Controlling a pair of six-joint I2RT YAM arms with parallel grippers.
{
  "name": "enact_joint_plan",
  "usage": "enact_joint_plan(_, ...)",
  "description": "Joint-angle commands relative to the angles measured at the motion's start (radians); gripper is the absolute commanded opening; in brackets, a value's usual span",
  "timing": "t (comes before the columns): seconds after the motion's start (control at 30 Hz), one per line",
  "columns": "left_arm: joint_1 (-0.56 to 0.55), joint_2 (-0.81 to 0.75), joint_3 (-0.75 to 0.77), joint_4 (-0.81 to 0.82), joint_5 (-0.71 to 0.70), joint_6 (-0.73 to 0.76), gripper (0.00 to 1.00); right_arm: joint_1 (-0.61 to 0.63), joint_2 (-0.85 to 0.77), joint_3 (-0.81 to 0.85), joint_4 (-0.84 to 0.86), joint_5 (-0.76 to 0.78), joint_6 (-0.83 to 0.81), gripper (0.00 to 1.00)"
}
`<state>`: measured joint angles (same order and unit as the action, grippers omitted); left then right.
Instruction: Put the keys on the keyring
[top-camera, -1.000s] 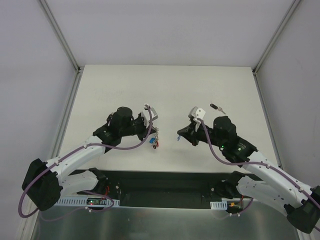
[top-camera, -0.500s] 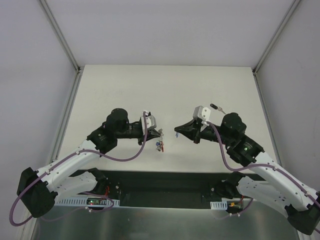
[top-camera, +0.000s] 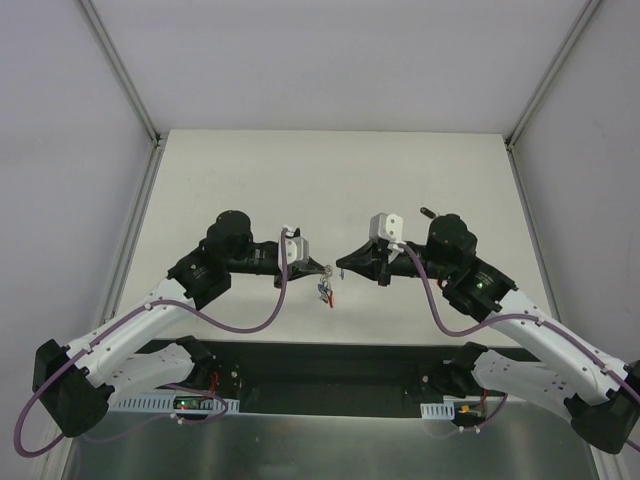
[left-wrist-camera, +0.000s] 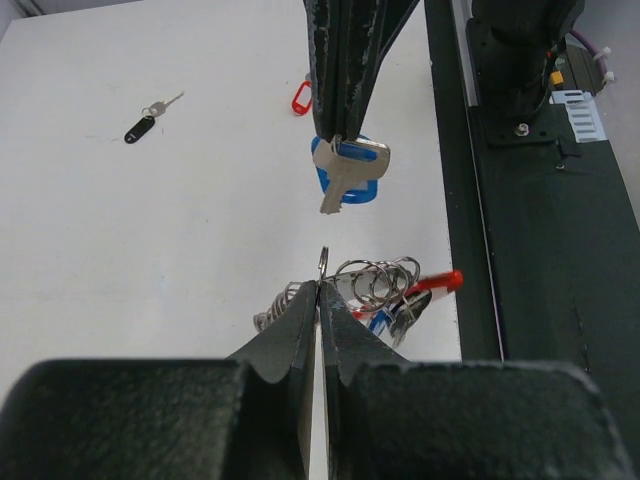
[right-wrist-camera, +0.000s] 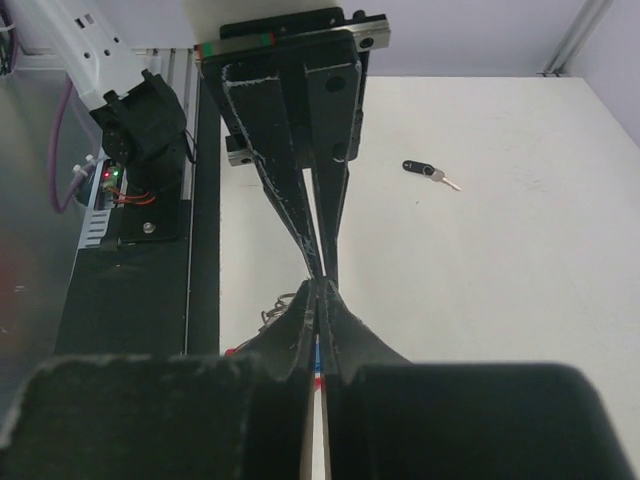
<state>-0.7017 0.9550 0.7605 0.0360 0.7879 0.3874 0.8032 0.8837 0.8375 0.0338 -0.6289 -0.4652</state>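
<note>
The white tabletop (top-camera: 330, 170) carries the loose keys. The left arm (top-camera: 150, 318) and the right arm (top-camera: 535, 335) are reached inward, so that the two hands meet tip to tip over the near middle of the tabletop.

The left hand (left-wrist-camera: 320, 295) is closed, with its fingers pressed together. A thin silver ring of the keyring (left-wrist-camera: 385, 285) is pinched edge-on at the tip and projects slightly beyond it. The rest of the keyring, made up of coiled silver rings, a short chain and the red plastic band, hangs just beside and below the left hand's tip. The hanging part is clear of the tabletop.

The right hand (left-wrist-camera: 342, 132) is also closed and is clamped on the blue-headed key (left-wrist-camera: 350, 172). The key is gripped at its head. Its silver blade hangs down from the right hand's tip and is near the pinched ring, with a small gap left between them. In the right wrist view the two hands are seen aligned nose to nose, and the gripped key is hidden there by the fingers.

The black-headed key (left-wrist-camera: 145, 120) lies flat on the tabletop, well apart from both hands' tips, on the far side of the right arm's wrist.

The red-tagged key (left-wrist-camera: 301, 97) lies on the tabletop beyond the right hand and is partly hidden by its fingers.
</note>
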Motion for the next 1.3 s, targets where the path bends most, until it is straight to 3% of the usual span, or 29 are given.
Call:
enact_joint_plan(0.0,-0.012,-0.010,0.025,0.015,0.066,0.044,0.00,0.047,0.027,0.086,-0.029,-0.022,-0.093,0.01)
enact_joint_plan(0.47,-0.012,-0.044,0.003,-0.008,0.083,0.021,0.00,0.102,0.103,0.107,-0.097,0.097,-0.170,0.01)
enact_joint_plan(1.27,-0.013,-0.030,0.011,-0.028,0.071,0.022,0.00,0.120,0.120,0.114,-0.038,0.031,-0.119,0.01)
